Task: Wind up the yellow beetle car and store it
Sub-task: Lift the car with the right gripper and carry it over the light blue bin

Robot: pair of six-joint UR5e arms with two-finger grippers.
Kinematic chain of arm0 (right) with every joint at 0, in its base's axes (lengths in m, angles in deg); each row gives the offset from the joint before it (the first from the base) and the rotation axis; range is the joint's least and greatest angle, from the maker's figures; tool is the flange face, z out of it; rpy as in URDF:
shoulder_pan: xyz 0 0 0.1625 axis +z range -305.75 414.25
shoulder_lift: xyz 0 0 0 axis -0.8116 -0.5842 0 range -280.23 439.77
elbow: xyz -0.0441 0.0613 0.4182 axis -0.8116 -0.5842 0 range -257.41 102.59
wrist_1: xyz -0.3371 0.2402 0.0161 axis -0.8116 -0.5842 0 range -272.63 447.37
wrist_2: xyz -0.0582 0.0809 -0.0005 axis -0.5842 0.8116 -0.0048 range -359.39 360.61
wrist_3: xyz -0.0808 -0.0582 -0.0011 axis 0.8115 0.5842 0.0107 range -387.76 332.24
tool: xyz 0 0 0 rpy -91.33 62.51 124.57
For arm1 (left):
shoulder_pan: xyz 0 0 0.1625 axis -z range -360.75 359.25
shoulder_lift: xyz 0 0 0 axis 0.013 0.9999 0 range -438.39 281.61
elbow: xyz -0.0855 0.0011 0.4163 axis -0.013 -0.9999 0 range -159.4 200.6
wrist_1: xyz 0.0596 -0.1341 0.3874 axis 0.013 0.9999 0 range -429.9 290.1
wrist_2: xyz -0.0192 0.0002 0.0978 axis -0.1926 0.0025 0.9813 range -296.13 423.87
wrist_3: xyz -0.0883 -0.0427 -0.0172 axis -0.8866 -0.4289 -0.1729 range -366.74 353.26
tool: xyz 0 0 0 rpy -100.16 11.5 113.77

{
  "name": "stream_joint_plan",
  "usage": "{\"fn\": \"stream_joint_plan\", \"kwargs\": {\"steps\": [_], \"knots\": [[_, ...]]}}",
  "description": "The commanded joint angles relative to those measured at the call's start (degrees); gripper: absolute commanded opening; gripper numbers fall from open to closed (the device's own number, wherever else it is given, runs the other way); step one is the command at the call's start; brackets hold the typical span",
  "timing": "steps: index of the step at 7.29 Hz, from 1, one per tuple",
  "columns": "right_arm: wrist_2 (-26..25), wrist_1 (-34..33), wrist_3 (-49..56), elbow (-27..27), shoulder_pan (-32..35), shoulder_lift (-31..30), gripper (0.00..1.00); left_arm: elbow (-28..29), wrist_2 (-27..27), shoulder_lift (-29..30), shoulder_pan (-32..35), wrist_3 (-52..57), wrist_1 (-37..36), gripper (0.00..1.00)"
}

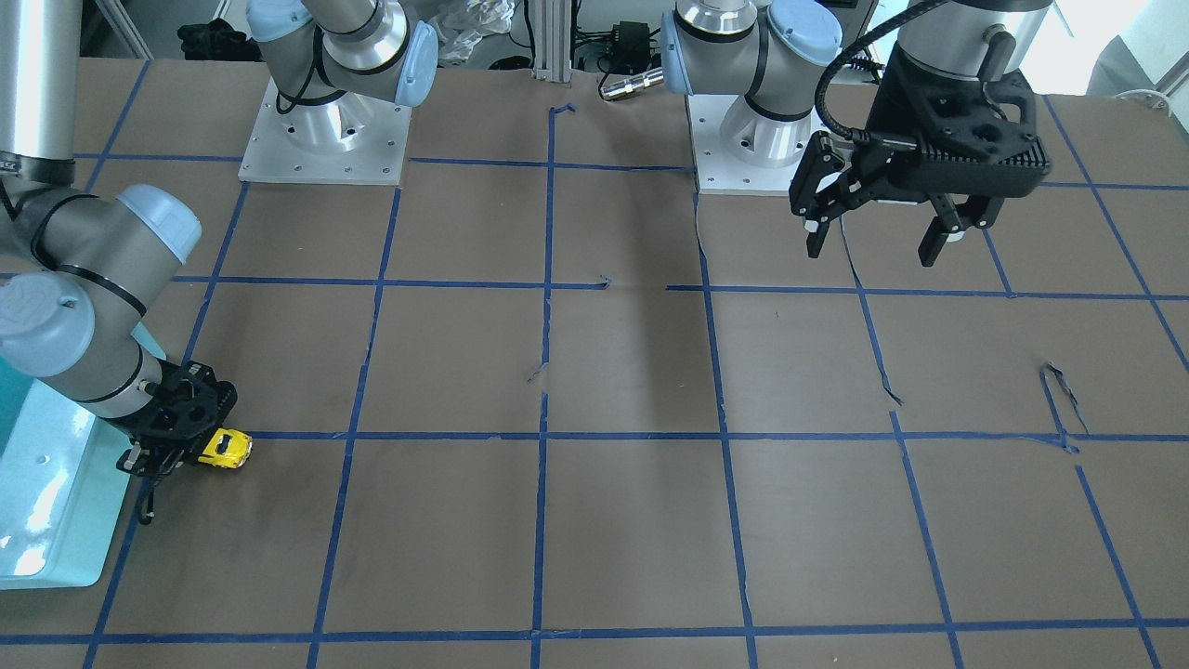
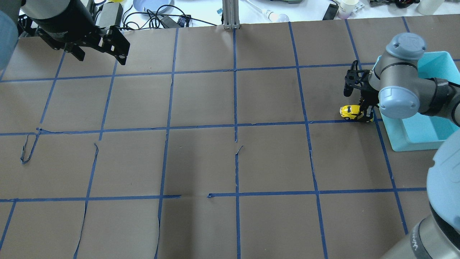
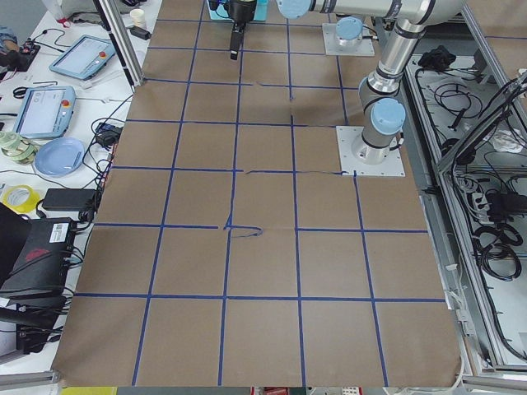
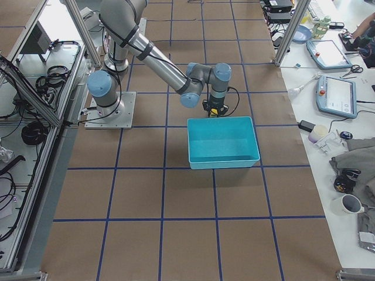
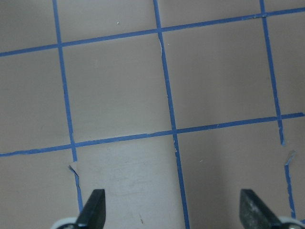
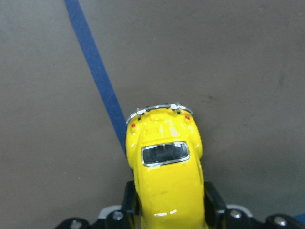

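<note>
On the side bench, seen from the table's left end, you have a handheld screen (image 3: 41, 111); its writing is too small to read.

Across the brown table (image 2: 201, 162), reading the overhead view from left to right: at far left the left gripper (image 2: 101, 58) hangs above the surface, fingers spread wide with nothing between them; its wrist camera shows only brown paper crossed by blue tape (image 5: 167, 90).

Toward the right you will find the yellow beetle car (image 2: 350, 112) at table level, over a strip of blue tape; it is outside the teal bin (image 2: 395, 140) and just beside that bin's wall. The right gripper (image 2: 363, 115) has its fingers drawn in narrow against both flanks of the car at one end, holding it; the other end, with a silver bumper and two red lamps, points away from the gripper; whether the wheels touch the table cannot be told.

At far right the teal bin stands open-topped on the table; the car is not in it.
</note>
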Motion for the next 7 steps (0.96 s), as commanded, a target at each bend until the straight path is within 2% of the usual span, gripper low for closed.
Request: {"fn": "stream_joint_plan", "kwargs": {"steps": [1,2,4,5,7], "knots": [[4.1,6.7,-0.7,-4.5,1.6,-3.4,0.0,1.6,-1.7,1.3,0.3,-0.8,0.5,1.0],[4.2,12.8,-0.9,-10.0,1.9,-4.5,0.0,1.0,-1.5,1.3,0.6,-1.5,-0.3,1.0],[-0.2,28.1,-0.2,-27.5,1.3,-4.2,0.0,1.0,-1.7,1.5,0.6,-3.6,-0.5,1.0],[-2.0,29.4,2.1,-29.3,-0.3,-3.9,0.0,1.1,-1.5,1.5,0.5,-3.5,-0.8,1.0],[-2.0,29.0,9.8,-28.1,-7.7,-1.7,0.0,1.1,-1.6,1.5,0.3,-3.5,-0.9,1.0]]}}
